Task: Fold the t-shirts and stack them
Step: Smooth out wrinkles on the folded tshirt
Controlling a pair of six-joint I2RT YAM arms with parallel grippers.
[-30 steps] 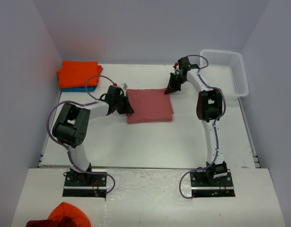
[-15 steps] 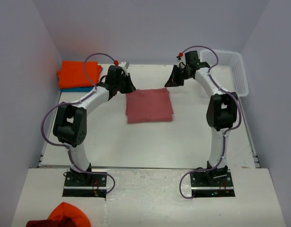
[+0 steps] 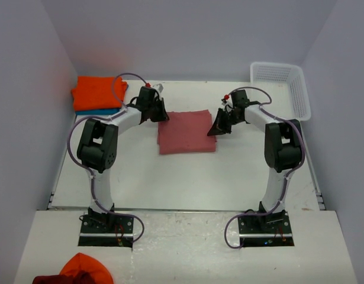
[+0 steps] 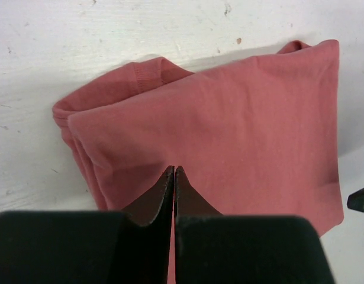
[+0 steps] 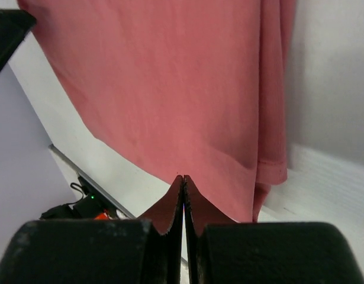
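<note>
A dusty salmon-red t-shirt (image 3: 186, 132) lies folded into a rectangle in the middle of the table. My left gripper (image 3: 162, 115) is shut at its far left corner; in the left wrist view the closed tips (image 4: 174, 169) sit over the cloth (image 4: 229, 124) with nothing between them. My right gripper (image 3: 215, 129) is shut at the shirt's right edge; in the right wrist view its tips (image 5: 183, 177) hover at the hem of the cloth (image 5: 164, 83). A folded bright orange t-shirt (image 3: 97, 92) lies on a teal-blue one (image 3: 100, 111) at the far left.
A white lattice basket (image 3: 299, 94) stands at the far right corner. Purple walls close in the table on three sides. Orange and dark red cloth (image 3: 80, 269) lies on the near ledge, left of the left arm's base.
The left gripper swung from the shirt's left edge up toward the back and now rests at its far left corner. The right gripper came from the far right corner down to the right edge.
</note>
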